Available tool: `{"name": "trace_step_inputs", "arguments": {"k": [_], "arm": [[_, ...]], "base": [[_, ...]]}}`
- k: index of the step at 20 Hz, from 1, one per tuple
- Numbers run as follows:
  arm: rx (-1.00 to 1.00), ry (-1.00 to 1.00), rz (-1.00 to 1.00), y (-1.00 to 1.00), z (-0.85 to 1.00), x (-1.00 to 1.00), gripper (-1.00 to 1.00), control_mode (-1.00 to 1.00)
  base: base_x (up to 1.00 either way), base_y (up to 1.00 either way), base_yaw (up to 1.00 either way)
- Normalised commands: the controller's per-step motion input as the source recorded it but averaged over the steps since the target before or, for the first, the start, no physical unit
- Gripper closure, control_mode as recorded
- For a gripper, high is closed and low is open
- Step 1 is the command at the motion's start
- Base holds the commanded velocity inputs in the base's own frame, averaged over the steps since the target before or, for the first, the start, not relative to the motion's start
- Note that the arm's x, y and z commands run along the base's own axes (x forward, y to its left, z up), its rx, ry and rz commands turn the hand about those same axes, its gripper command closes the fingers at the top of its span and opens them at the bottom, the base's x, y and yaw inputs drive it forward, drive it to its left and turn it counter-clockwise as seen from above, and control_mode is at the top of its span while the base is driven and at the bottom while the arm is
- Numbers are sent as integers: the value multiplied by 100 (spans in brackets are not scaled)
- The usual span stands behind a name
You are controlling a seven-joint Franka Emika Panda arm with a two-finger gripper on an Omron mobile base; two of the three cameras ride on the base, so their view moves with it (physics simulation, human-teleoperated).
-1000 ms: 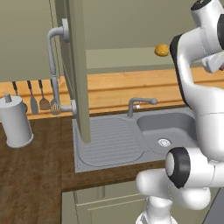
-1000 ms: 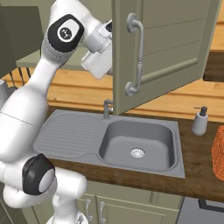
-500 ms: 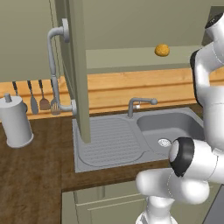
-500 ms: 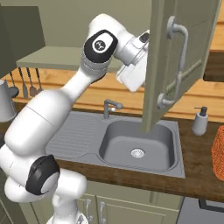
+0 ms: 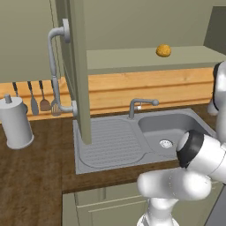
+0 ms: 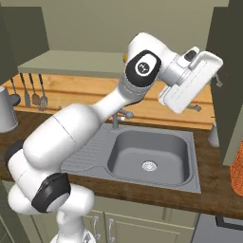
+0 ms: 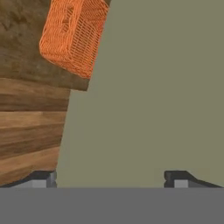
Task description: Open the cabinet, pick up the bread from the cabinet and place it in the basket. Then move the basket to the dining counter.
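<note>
The cabinet stands open, its left door [image 5: 77, 66] swung out edge-on and its right door [image 6: 230, 76] swung far right. On the cabinet shelf lies the bread [image 5: 163, 50], a small golden lump. In the right base view my gripper [image 6: 211, 76] is raised against the right door's inner side. The hand view has the gripper [image 7: 109, 179] open, its fingertips [image 7: 41, 179] wide apart with nothing between them, facing the flat grey-green door [image 7: 153, 87]. The orange wicker basket [image 7: 72, 35] sits on the worktop below, and its edge [image 6: 237, 173] also shows at the far right.
A steel sink [image 6: 149, 154] with a faucet [image 5: 140, 105] sits in the dark wood worktop. At the left are a grey canister [image 5: 16, 123] and hanging utensils [image 5: 39, 99]. A soap bottle [image 6: 213, 135] stands by the right door. The left door's bar handle [image 5: 55, 70] juts out.
The right cabinet door has swung further open to the right, and my arm and hand have moved right with it, leaving the bread unobstructed in the left base view.
</note>
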Motion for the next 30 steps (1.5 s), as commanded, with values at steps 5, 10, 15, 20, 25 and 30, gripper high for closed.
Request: {"name": "trace_step_inputs", "arguments": {"k": [5,10,15,20,25,30], "arm": [[6,-1,1,100,-34,1,-100,-100],[48,0,6,100,-76,-17,-100,-100],[25,-45,-9,100,-43,43,-100,-100],[44,-49,-6,70,-37,63,-100,-100],[37,-66,0,38,-1,74,-100,-100],[24,-70,-16,32,47,35,-100,-100]], "base": [[0,0,0],[0,0,0],[0,0,0],[0,0,0],[0,0,0],[0,0,0]]}}
